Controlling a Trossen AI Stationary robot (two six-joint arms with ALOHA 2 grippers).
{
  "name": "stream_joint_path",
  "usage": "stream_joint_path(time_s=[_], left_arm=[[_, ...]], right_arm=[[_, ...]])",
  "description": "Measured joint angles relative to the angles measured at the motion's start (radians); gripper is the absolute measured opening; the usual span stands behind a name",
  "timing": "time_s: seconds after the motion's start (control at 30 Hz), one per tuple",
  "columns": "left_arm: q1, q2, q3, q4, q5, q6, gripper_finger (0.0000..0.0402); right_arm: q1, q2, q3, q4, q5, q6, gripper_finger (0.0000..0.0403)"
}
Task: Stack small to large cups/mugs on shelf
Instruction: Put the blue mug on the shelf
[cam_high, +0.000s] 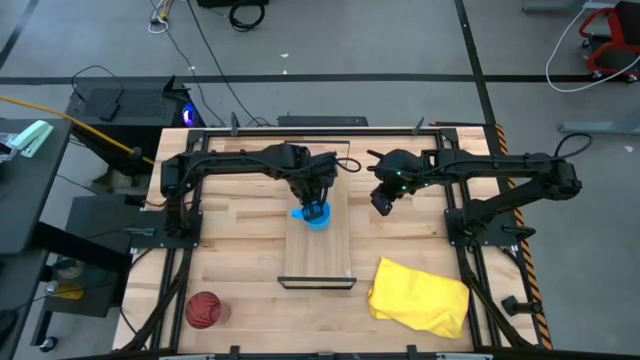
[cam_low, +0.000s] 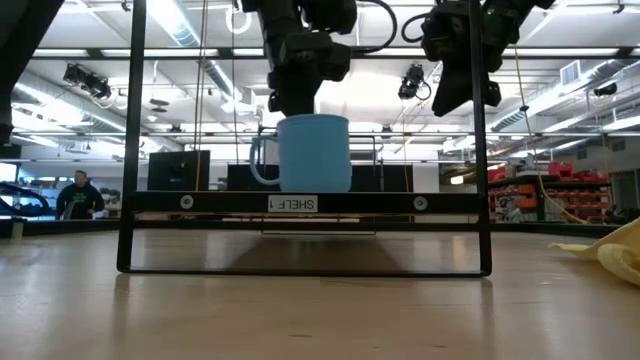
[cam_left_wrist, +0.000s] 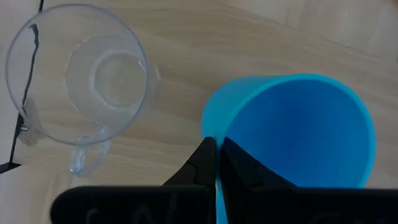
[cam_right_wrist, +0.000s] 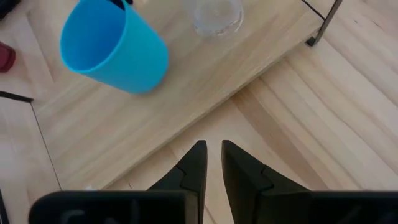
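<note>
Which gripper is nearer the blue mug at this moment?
Left. The left gripper is shut on the rim of the blue mug, above the shelf. The right gripper hangs apart from it, off the shelf's right side, fingers slightly parted.

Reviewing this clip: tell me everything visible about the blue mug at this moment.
The blue mug is bright blue, smooth and opaque, plastic-looking, with a loop handle on one side. It stands upright and open-topped on the shelf, empty inside, next to the clear cup without touching it. The left gripper pinches its rim, one finger inside the wall and one outside. Nothing else touches it.
</note>
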Motion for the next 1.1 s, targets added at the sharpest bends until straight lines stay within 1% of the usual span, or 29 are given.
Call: stream_joint_path(time_s=[0.4,0.6,0.93,1.1], left_arm=[[-0.001,0.02,0.0,-0.024,0.001,0.008,0.0011],[-0.001,0.021,0.0,-0.019,-0.006,0.008,0.0033],[0.0,0.023,-0.001,-0.004,-0.005,0.008,0.0054],[0.0,0.023,-0.001,-0.001,-0.005,0.005,0.0074]], right_arm=[[0.0,0.0,0.0,0.017,0.0,0.015,0.0056],[0.0,0.0,0.0,0.018,0.0,0.016,0.0056],[0.0,0.0,0.0,0.018,0.0,0.017,0.0056],[0.0,0.0,0.0,0.018,0.0,0.017,0.0056]])
